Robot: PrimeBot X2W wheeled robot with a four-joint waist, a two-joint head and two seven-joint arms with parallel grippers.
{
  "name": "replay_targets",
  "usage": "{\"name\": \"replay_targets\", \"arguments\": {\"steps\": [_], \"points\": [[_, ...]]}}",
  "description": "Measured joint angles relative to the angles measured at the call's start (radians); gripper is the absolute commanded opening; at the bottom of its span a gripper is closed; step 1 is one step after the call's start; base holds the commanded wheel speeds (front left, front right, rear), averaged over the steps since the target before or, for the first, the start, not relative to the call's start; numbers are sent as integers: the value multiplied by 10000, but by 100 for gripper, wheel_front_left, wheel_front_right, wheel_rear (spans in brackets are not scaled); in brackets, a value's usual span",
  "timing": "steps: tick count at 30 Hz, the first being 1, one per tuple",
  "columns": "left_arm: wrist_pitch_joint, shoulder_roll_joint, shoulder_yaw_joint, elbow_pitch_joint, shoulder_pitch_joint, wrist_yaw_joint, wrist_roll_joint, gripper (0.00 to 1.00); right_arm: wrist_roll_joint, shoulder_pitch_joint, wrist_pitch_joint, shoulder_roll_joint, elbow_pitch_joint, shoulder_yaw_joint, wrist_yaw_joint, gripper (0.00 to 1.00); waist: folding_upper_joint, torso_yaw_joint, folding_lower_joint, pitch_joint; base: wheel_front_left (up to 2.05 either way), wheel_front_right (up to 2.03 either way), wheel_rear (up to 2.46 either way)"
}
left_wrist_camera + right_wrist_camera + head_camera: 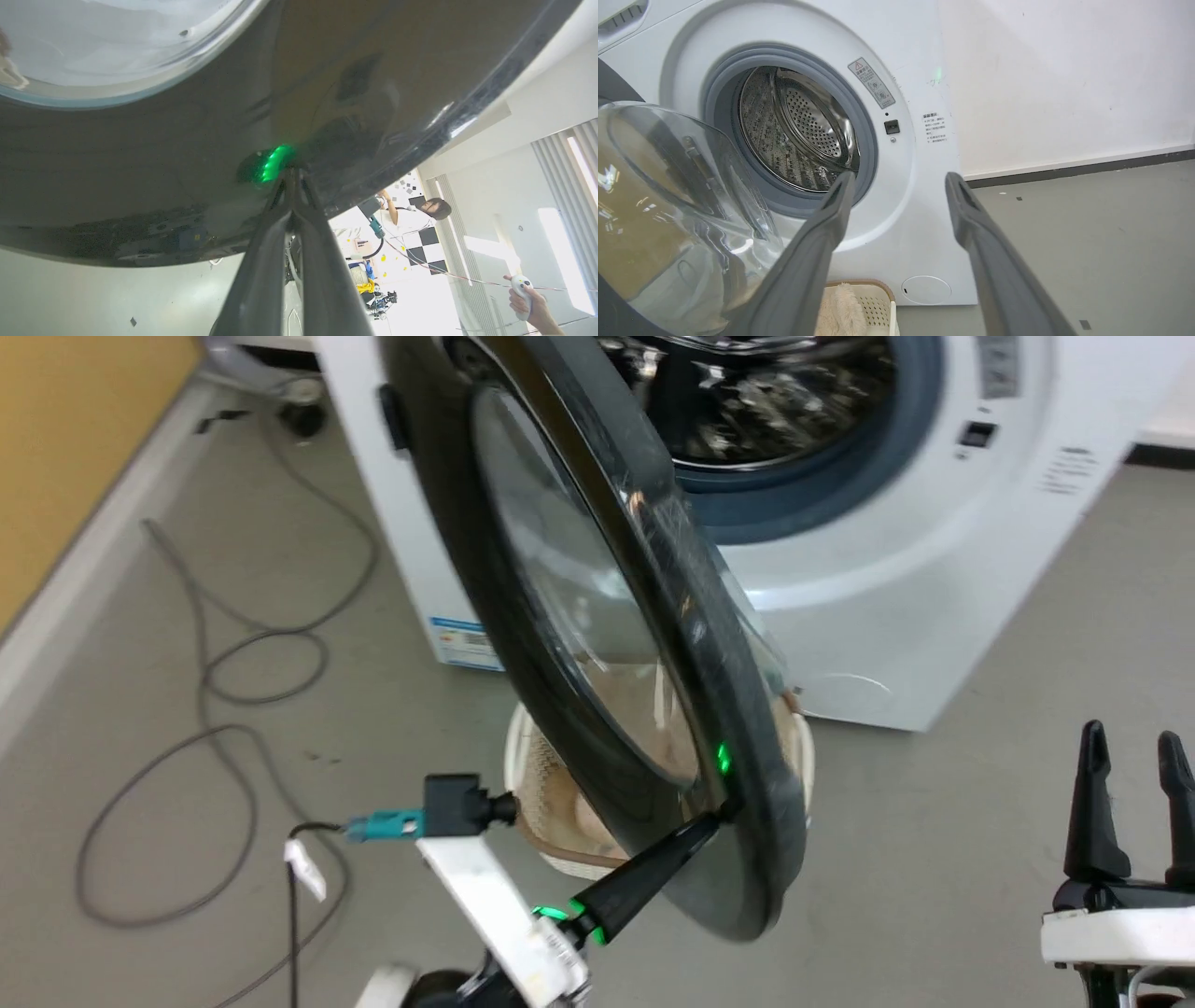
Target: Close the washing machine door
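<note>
You are on a flat grey floor, with a yellow wall panel and pale skirting along the far left of the head view. Beside it, loose grey cables loop across the floor.

Next comes your left arm, a pale forearm carrying a teal plug. Your left gripper reaches up and to the right. Its two long dark fingers are pressed together with nothing between them. Their tips touch the glossy face of the door's ring near its lower edge, where a green glow reflects; the left wrist view shows this contact close up.

Just behind the gripper, a white perforated basket with tan cloth inside sits on the floor, partly seen through the glass.

The large round washing machine door, a wide black ring around a bulging clear glass bowl, stands partly open. It is swung out from the left side of the big white front-loading washing machine and runs diagonally across the middle of the head view. To its right, the perforated steel drum and its grey rubber gasket are exposed.

At the lower right, your right gripper points upward, well apart from the door. Its fingers are spread and hold nothing.

In the left wrist view, a person is in the room beyond, and a hand grips a white controller.
</note>
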Motion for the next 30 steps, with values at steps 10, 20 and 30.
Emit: {"name": "replay_targets", "arguments": {"steps": [10,20,30], "points": [[-1801,-121,-1707,1584,-1253,0,364,0,75,-101,2,2,50,92,0,100,0,-915,0,89,0,0,0],[-4663,1151,-2671,1193,-1540,-2,1331,0,115,-67,2,0,169,69,0,100,0,-993,0,-376,0,0,0],[-7614,2474,-500,2080,-2063,1392,6583,0,169,231,0,2,123,121,0,100,0,-714,0,-918,0,0,0]]}}
